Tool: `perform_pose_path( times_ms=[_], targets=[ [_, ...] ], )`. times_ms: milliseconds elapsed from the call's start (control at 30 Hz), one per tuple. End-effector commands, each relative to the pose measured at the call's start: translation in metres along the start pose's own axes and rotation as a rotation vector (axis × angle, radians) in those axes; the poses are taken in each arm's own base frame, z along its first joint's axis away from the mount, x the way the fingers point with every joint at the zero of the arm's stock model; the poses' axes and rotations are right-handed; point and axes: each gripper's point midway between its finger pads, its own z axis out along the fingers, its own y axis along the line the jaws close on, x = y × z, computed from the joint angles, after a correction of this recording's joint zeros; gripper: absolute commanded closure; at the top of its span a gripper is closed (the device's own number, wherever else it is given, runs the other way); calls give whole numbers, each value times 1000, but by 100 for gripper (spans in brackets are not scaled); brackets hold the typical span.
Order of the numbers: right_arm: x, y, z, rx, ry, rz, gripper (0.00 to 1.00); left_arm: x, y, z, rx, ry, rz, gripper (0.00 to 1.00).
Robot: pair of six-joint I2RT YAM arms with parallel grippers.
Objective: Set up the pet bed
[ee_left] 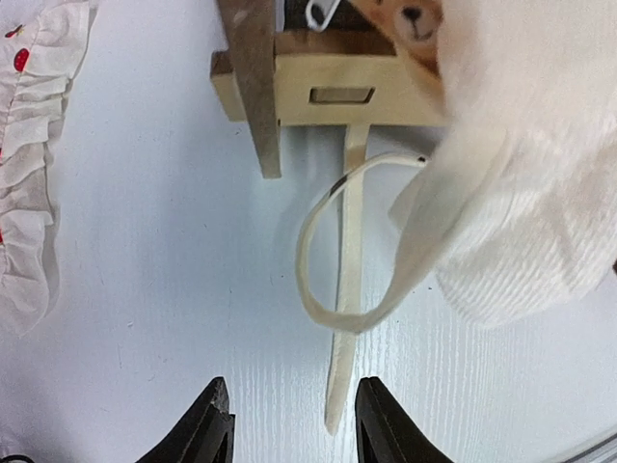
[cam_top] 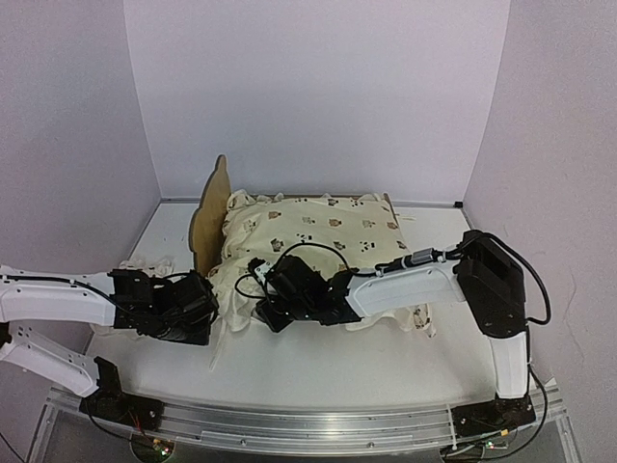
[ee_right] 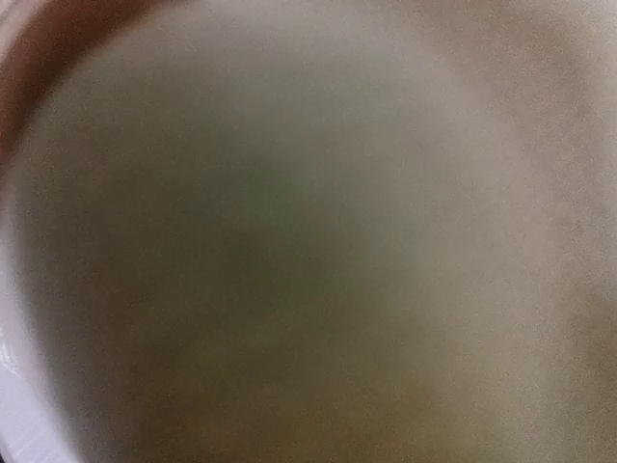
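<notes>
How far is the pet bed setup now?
Done: the cream cushion lies on the pet bed. In hand: the right gripper is at the cushion's near edge, its grip unclear; the left gripper hovers open above a tie ribbon. Left: the red-spotted pillow lies on the table, beside the bed.

A blurred cream surface (ee_right: 318,241) fills nearly the whole view.
</notes>
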Motion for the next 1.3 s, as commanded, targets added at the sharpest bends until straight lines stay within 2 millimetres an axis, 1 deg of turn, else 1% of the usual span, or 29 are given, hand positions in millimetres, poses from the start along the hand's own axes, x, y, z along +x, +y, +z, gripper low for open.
perform_pose_path(
  times_ms=[0,100,167,333,500,700,833,933,1000,1100,1133,1267],
  targets=[
    [-46,-55,-26,124,-91,52,57,-10,-17,-1,39,-13,28,56],
    [-45,-54,-32,107,-76,50,57,-12,-23,5,55,-30,40,57],
    [-43,-48,-37,66,-63,48,56,-14,-26,10,61,-50,51,58],
    [-31,-28,-50,-68,-12,45,55,-28,-39,18,107,-126,72,59],
    [-15,-18,-67,-148,32,76,55,-40,-51,22,150,-182,101,59],
    [1,-14,-80,-188,68,114,54,-44,-51,38,107,-185,131,63],
    [8,-9,-83,-219,91,125,54,-43,-47,44,70,-181,141,69],
    [11,-5,-83,-234,104,125,54,-42,-44,42,56,-173,141,77],
    [14,-3,-81,-237,112,120,54,-43,-45,39,62,-170,144,86],
    [15,-2,-80,-238,116,119,54,-47,-47,32,77,-173,151,98],
    [15,-2,-79,-239,117,119,54,-49,-49,29,83,-173,148,100],
    [13,0,-83,-249,113,124,54,-57,-58,12,124,-163,147,100]
  ],
)
